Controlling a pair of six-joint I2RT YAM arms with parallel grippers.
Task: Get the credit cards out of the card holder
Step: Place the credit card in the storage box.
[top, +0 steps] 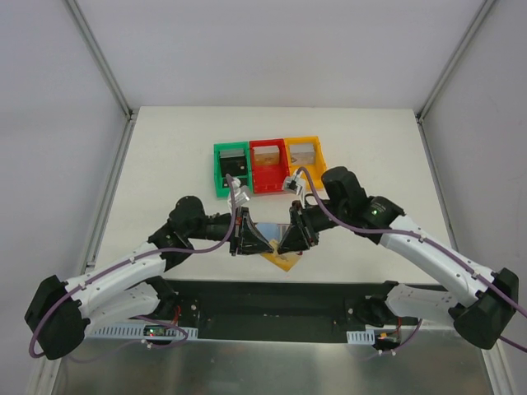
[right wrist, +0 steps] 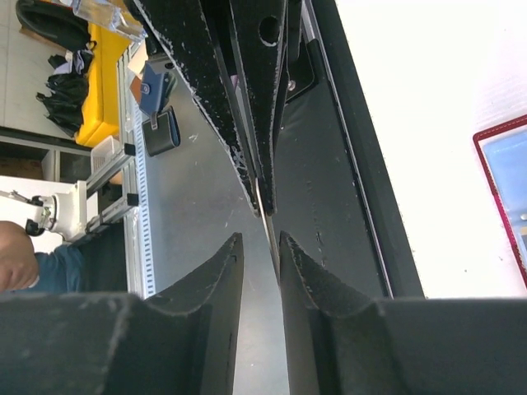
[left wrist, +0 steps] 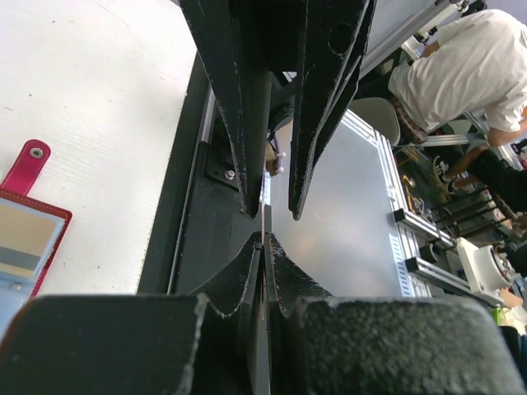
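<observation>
The dark red card holder [left wrist: 25, 239] lies open on the white table with its snap tab [left wrist: 30, 163] out; it also shows in the right wrist view [right wrist: 504, 185] and under the grippers in the top view [top: 283, 262]. My left gripper [left wrist: 263, 239] is shut on a thin credit card [left wrist: 265, 206], seen edge-on and held above the table's near edge. My right gripper [right wrist: 259, 237] faces it, open, with the card's free edge [right wrist: 268, 224] between the jaws, close to one finger. In the top view both grippers [top: 262, 240] [top: 286, 239] meet tip to tip.
Green [top: 231, 169], red [top: 268, 164] and orange [top: 303, 156] bins stand in a row at the back of the table. The black mounting strip [top: 272, 298] runs along the near edge. A person sits beyond the table in the left wrist view [left wrist: 461, 74].
</observation>
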